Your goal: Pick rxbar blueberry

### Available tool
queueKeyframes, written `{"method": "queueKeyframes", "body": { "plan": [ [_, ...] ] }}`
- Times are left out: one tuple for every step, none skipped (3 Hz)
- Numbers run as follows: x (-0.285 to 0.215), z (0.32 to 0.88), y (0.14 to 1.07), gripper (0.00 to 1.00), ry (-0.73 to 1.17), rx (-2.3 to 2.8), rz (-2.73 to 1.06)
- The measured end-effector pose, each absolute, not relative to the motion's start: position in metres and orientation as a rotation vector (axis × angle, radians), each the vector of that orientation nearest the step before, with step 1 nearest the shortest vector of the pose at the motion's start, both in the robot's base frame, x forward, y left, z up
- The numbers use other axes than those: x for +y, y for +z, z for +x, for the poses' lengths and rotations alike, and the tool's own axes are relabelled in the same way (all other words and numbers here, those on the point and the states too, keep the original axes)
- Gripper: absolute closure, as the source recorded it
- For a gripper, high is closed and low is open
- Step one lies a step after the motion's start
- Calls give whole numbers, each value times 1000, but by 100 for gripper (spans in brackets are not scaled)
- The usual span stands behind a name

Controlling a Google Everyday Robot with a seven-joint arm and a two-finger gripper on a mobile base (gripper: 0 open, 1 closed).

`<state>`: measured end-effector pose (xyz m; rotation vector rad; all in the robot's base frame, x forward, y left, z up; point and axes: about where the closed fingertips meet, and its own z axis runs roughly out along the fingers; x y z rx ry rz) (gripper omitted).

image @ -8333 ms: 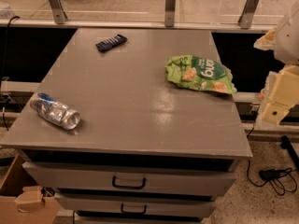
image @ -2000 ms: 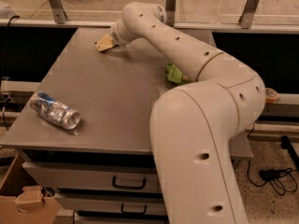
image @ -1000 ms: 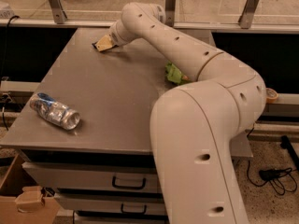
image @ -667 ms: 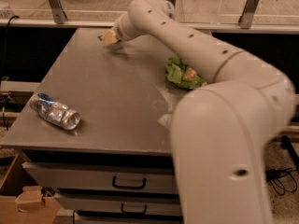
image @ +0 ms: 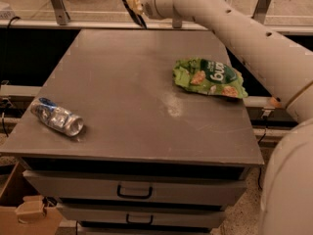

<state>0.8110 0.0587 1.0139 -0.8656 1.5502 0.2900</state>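
Observation:
The rxbar blueberry [image: 139, 18], a small flat dark navy bar, hangs tilted in my gripper [image: 133, 6] above the far edge of the grey table [image: 122, 82]. The gripper is shut on the bar's upper end and holds it clear of the table top. My white arm [image: 234, 28] reaches in from the right, across the far right corner of the table.
A crinkled green chip bag [image: 208, 77] lies on the right side of the table. A crushed silver and blue metal can lies near the front left edge. Drawers [image: 133, 192] are below the top. A cardboard box [image: 22, 210] stands on the floor at the left.
The gripper went down on the bar at the far end of the table, closed on it, and has now lifted it off the surface. The bag and can have not moved.

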Motion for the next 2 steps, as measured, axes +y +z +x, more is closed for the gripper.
{"method": "queueKeyframes", "body": {
  "plan": [
    [43,800,1042,100,319,1464,-852],
    [48,798,1045,100,321,1450,-863]
  ]
}}
